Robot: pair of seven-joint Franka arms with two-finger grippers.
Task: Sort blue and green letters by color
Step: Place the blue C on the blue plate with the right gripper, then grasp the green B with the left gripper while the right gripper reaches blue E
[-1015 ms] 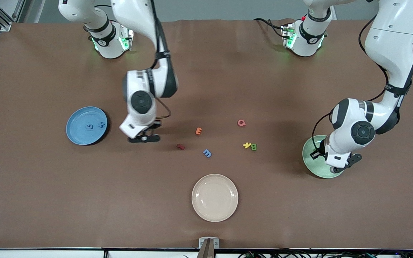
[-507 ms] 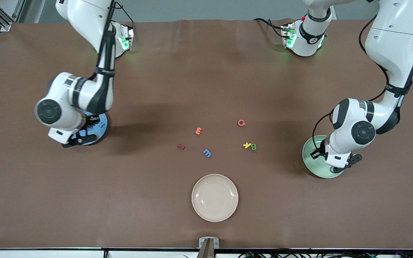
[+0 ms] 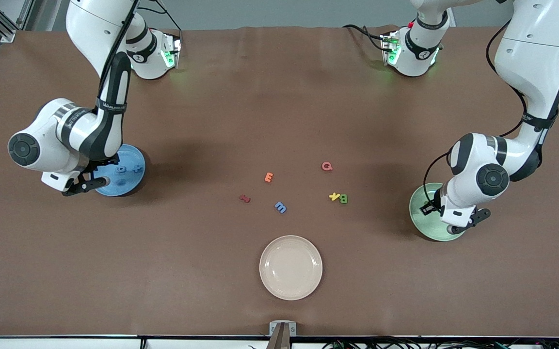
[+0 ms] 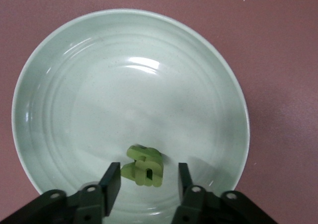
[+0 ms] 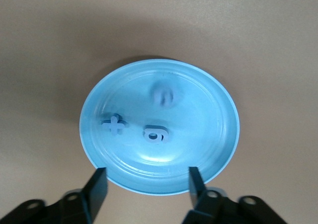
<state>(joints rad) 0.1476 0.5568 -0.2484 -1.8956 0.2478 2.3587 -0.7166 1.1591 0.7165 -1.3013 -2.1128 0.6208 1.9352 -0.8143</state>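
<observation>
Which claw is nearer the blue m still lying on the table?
The left claw. The blue m lies mid-table; the left claw is open over the green plate, the right claw open at the blue plate.

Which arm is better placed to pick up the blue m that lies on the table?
Left, though not by much. The blue m lies mid-table, slightly nearer the left gripper. The right gripper is open over the blue plate, where blue letters go. The left gripper is open over the green plate.
</observation>
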